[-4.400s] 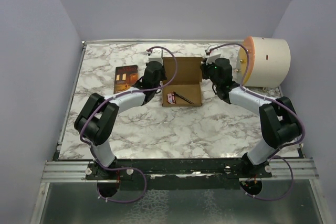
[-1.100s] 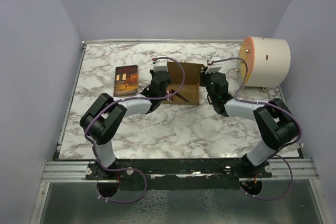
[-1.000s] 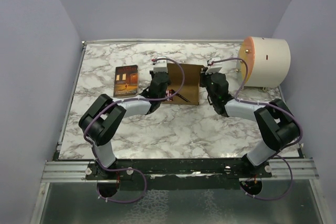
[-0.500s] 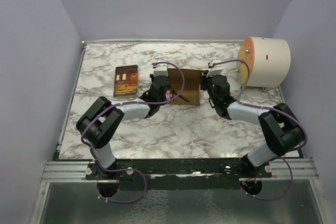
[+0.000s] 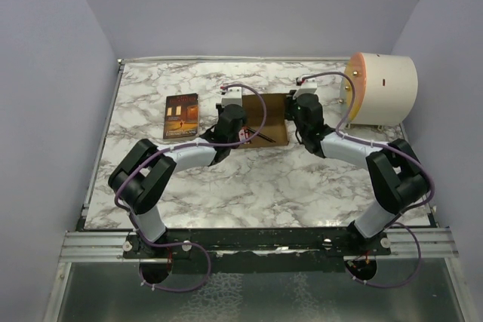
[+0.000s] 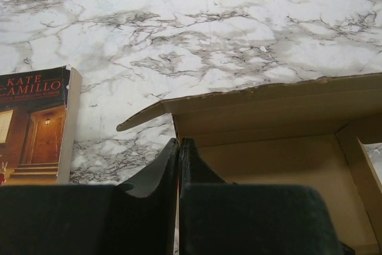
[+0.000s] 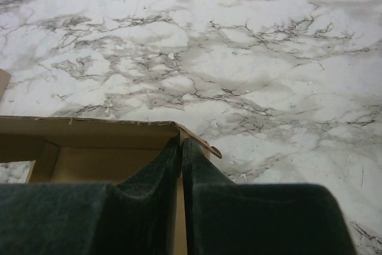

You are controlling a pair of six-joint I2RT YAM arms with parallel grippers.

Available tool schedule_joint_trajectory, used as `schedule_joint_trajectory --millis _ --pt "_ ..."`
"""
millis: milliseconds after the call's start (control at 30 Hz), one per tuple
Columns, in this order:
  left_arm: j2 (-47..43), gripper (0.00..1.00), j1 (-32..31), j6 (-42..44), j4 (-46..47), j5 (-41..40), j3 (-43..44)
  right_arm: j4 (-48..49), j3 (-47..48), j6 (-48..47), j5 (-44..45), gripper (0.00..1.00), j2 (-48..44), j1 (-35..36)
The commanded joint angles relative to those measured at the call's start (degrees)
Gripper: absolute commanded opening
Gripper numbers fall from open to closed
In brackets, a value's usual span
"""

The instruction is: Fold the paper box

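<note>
While both tools gripped it, the paper box stood close to the middle of the worktop's far edge. A book lay apart on its left and a large cream cylinder sat at the far right corner.

**Grip.** The left tool had its pads pressed together on the box's left side wall, and a thin line of cardboard showed between them. The right tool pinched the right side wall in the same way.

**Handling (judged).**
- The corrugated board was probably light, stiff across each panel and ready to bend only along its creases.
- The box would likely slide on the smooth marble unless held from both sides.
- The thin raw edges looked liable to crush or tear under a hard pinch.
- The best hold seemed to be low on a side wall near a corner, not on a loose flap.

**Overhead view.** This view showed the box's place on the worktop, the two arms flanking it, and some small items at its near edge, too small to identify. The wrists hid the fingertips.

**Wrist views.** Only these showed the pinch itself and the ragged top of the far wall. They also showed a corner flap splaying outward on the left and on the right. Neither showed the cylinder.
</note>
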Motion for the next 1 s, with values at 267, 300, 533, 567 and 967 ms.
schedule_joint_trajectory --millis 267,300,533,567,967 --pt "-0.8 0.0 -1.7 -3.2 -4.8 7.7 2.2 -2.8 0.8 6.8 -5.4 0.06 1.8 2.8" --pt "-0.9 0.0 -1.7 -3.2 -4.7 7.6 2.0 -2.8 0.5 7.2 -5.1 0.06 1.5 2.8" --pt "-0.8 0.0 -1.7 -3.4 -4.7 8.0 1.4 -3.0 -1.4 8.3 -5.0 0.06 0.9 2.9" --pt "-0.9 0.0 -1.7 -3.4 -4.8 8.0 1.2 -3.0 -1.8 8.1 -5.2 0.06 0.8 2.9" --pt "-4.0 0.0 -2.2 -5.8 -3.6 9.5 -2.5 0.6 -7.0 0.7 -6.4 0.06 -4.1 2.9"
